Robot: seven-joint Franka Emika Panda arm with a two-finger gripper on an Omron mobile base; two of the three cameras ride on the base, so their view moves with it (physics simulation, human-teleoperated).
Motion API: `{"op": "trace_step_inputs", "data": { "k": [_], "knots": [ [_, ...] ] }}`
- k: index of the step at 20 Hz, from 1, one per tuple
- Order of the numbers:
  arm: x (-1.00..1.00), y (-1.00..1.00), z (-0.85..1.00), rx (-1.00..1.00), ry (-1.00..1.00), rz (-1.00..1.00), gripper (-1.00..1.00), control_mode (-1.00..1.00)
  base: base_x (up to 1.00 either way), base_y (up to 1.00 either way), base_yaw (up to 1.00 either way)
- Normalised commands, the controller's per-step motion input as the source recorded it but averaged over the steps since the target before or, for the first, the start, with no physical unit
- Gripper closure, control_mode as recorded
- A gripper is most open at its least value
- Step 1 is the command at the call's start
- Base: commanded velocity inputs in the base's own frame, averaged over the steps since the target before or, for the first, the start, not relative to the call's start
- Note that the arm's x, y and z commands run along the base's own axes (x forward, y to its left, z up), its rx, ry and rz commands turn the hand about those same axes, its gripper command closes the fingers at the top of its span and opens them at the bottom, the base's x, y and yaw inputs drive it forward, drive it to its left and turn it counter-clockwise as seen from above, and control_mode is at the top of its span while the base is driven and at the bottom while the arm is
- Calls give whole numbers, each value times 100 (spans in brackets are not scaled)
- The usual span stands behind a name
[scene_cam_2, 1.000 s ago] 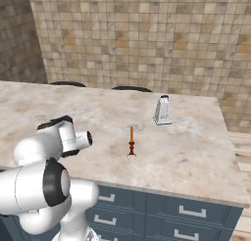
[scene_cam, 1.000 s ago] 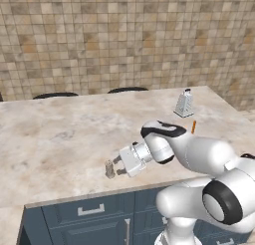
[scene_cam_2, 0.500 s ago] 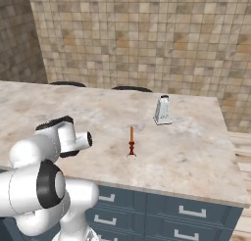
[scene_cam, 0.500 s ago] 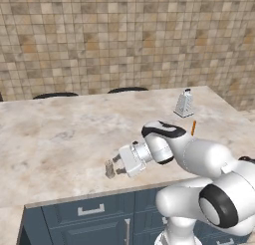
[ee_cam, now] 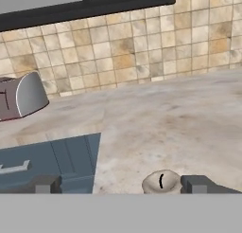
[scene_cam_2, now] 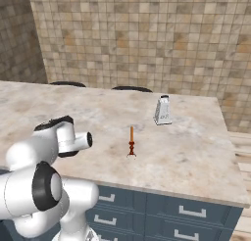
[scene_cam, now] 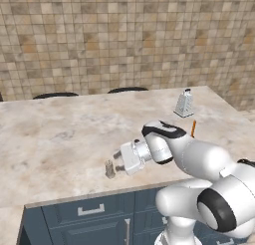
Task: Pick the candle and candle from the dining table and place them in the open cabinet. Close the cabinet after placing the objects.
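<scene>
Gripper (scene_cam: 113, 167) and forearm lie nearly level, low over the dining table (scene_cam: 60, 134), with the fingers spread wide and nothing between them yet. The low, sideways reach fits the target: a stubby grey-beige pillar candle (scene_cam: 109, 169) standing close to the tabletop's front edge, too short to be taken easily from above. In the hand view the candle's (ee_cam: 160, 182) rounded top with its dark wick sits just inside one finger tip (ee_cam: 201, 183), nearer that one than the other, so the jaws look set to bracket it but are not centred. The slender orange candle (scene_cam_2: 131, 142), a thin stick on a flared foot, stands upright well apart, toward the tabletop's right side. A grey metal grater (scene_cam_2: 163, 110) stands beyond it near the far right corner. The top is a smooth, marble-look beige slab over dark blue drawers (scene_cam_2: 196, 213) with silver handles.
</scene>
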Motion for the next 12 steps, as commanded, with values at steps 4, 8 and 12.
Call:
{"op": "trace_step_inputs", "data": {
  "k": [4,8,12],
  "knots": [
    [0,0,-1,0,0,-5,-100,-100,0,0,0],
    [0,0,-23,-4,0,0,-100,-100,0,0,0],
    [0,0,-20,-3,0,0,-100,-100,0,0,0]
  ]
}}
